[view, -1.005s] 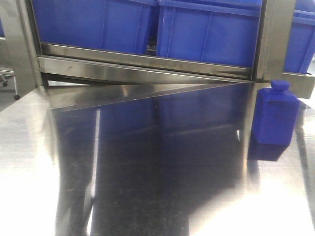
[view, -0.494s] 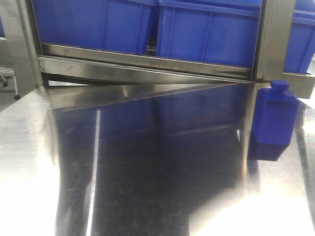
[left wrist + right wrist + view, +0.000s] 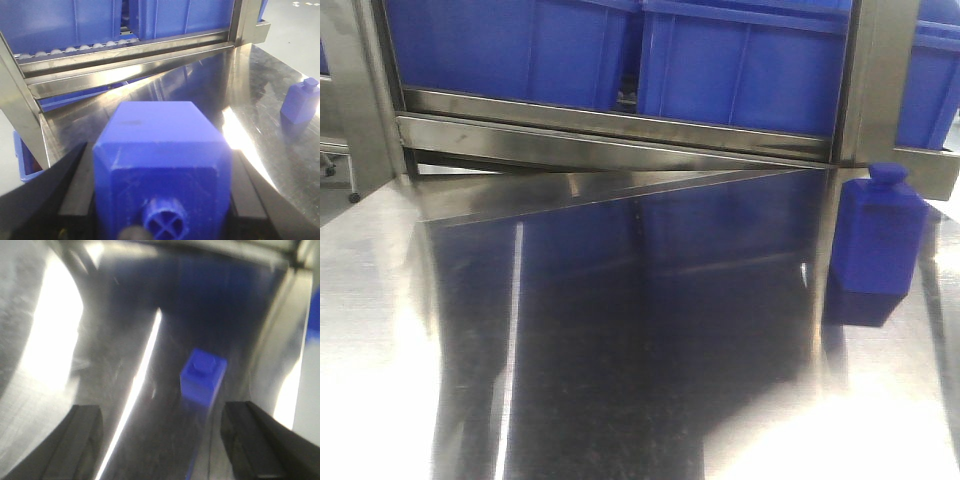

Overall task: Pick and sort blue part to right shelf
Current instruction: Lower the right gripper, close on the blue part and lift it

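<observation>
Filling the left wrist view, a blue part, blocky with a round cross-marked stub, sits between the black fingers of my left gripper, which is shut on it. A second blue part stands upright on the steel table at the right, near the rack's post; it also shows as a small blue part at the right of the left wrist view. My right gripper is open above the table, with that part ahead of its fingers, untouched. The right shelf spans the back. Neither gripper shows in the front view.
Large blue bins sit on the rack behind its flat front rail, on pale rollers. A steel post rises at the right. The shiny steel table runs up to the rack. A blue crate lies low at the left.
The standing blue part keeps its place. The dark blue patch at its base looks the same size as one second ago.
</observation>
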Controlling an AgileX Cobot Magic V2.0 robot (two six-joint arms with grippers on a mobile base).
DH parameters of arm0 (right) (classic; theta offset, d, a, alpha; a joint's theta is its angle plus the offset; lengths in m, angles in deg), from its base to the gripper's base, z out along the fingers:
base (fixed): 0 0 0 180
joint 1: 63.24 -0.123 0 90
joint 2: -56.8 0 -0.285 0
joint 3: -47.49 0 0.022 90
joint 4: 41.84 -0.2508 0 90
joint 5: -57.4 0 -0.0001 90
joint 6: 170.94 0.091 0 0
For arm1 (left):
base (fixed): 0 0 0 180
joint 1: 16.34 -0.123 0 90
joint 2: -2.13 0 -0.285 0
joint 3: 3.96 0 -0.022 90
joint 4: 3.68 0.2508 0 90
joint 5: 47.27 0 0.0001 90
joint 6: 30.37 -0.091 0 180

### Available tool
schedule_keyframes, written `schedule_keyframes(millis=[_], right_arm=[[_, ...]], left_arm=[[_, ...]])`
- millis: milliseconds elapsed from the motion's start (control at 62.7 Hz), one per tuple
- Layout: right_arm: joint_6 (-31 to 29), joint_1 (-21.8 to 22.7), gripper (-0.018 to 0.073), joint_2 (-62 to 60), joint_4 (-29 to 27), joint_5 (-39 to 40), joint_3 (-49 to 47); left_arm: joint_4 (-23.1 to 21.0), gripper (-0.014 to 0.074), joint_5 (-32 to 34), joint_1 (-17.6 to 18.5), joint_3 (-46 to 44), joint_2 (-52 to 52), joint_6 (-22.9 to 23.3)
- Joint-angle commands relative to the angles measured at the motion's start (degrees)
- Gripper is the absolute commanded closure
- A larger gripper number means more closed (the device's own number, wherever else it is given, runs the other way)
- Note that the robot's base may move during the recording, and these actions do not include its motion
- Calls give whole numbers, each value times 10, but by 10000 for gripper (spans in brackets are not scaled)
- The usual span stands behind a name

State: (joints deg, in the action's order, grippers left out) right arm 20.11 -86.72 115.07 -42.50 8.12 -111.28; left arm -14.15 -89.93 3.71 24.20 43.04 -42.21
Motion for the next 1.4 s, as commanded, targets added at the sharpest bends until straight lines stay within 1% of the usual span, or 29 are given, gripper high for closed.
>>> schedule_keyframes(millis=[0, 80, 159, 319, 431, 638, 845, 1052, 1244, 1340, 1387], right_arm=[[46, 14, -24, 69, 13, -59, -96], [80, 23, -24, 132, 27, -116, -158], [89, 27, -24, 194, 34, -160, -213], [88, 27, -22, 300, 34, -171, -264], [88, 35, -22, 346, 36, -162, -265], [88, 61, -22, 413, 37, -145, -265], [88, 62, -22, 454, 37, -113, -265], [88, 62, -22, 491, 37, -129, -262], [88, 62, -18, 493, 37, -122, -235], [88, 62, 26, 493, 37, -102, -215], [88, 62, 85, 493, 37, -92, -204]], left_arm=[[-12, 304, 54, 3, -15, 1, 0], [-13, 304, 54, 3, -15, 1, 0], [-13, 304, 54, 3, -15, 1, 0], [-13, 304, 54, 3, -15, 1, 0], [-13, 304, 54, 3, -15, 1, 0], [-13, 304, 54, 3, -15, 1, 0], [-13, 304, 55, 3, -15, 1, 0], [-13, 304, 55, 3, -15, 1, 0], [-13, 304, 55, 3, -15, 1, 0], [-13, 304, 56, 3, -15, 1, 0], [-13, 304, 57, 3, -15, 1, 0]])
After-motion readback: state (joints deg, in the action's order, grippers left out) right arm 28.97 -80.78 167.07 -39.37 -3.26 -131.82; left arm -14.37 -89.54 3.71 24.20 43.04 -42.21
